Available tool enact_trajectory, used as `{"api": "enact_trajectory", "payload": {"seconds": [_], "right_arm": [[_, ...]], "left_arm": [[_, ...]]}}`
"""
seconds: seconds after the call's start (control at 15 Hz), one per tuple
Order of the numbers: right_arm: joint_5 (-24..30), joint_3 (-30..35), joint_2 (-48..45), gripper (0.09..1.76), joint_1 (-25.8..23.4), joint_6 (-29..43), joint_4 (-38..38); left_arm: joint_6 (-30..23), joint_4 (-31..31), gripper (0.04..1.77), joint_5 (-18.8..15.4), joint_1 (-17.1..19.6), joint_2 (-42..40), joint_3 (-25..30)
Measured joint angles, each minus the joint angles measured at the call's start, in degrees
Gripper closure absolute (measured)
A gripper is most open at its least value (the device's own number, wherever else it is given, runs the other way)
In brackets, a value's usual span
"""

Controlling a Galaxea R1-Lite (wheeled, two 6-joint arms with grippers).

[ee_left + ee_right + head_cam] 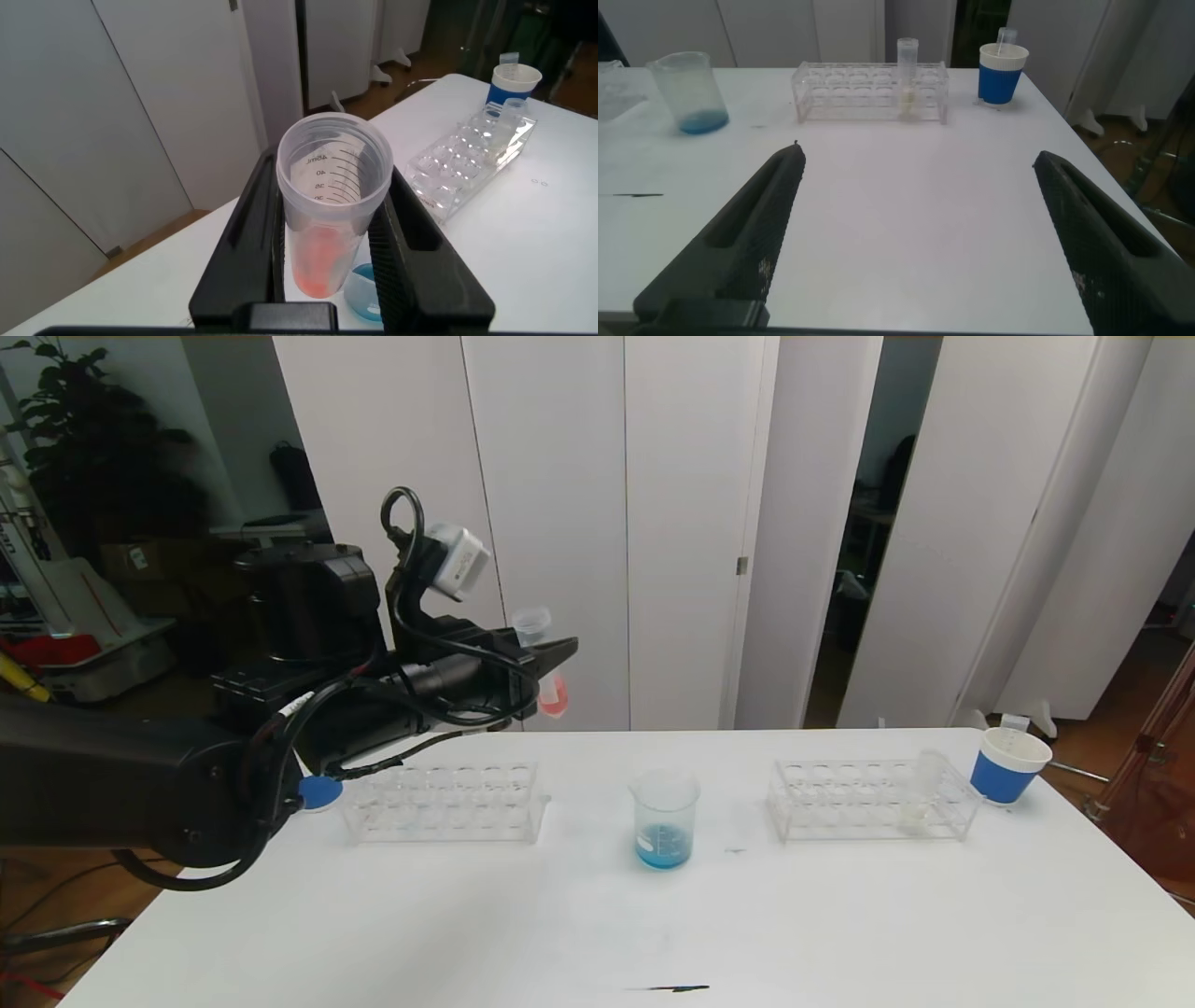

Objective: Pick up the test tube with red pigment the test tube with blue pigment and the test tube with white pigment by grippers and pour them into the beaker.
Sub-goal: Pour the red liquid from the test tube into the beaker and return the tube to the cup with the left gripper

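Observation:
My left gripper [551, 658] is shut on the test tube with red pigment [546, 663] and holds it upright in the air above the table's far edge, left of the beaker. From the left wrist view, the tube [332, 215] sits between the two black fingers, orange-red liquid at its bottom. The beaker [665, 819] stands mid-table with blue liquid in it. The test tube with white pigment [920, 793] stands in the right rack [873, 798]. No test tube with blue pigment is in view. My right gripper [917, 155] hangs open over bare table, out of the head view.
An empty clear rack [443, 803] lies left of the beaker. A blue-and-white paper cup [1006, 765] with a clear tube in it stands at the far right corner. Another blue cup [320, 791] is partly hidden behind my left arm. A black mark [672, 988] lies near the front edge.

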Motion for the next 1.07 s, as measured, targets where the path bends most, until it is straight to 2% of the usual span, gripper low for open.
{"api": "enact_trajectory", "payload": {"seconds": [0.27, 0.53, 0.67, 1.07], "right_arm": [[0.0, 0.0, 0.0, 0.1, 0.0, 0.0, 0.0], [0.0, 0.0, 0.0, 0.1, 0.0, 0.0, 0.0], [0.0, 0.0, 0.0, 0.1, 0.0, 0.0, 0.0], [0.0, 0.0, 0.0, 0.1, 0.0, 0.0, 0.0]], "left_arm": [[9.2, -1.0, 1.21, -1.8, -0.7, 5.1, -5.3], [18.7, -6.2, 1.21, -7.3, -1.1, 10.6, -7.7], [26.3, -6.3, 1.21, -10.0, -1.1, 13.2, -9.2], [47.3, -6.0, 1.21, -13.7, -1.8, 18.9, -10.5]]}}
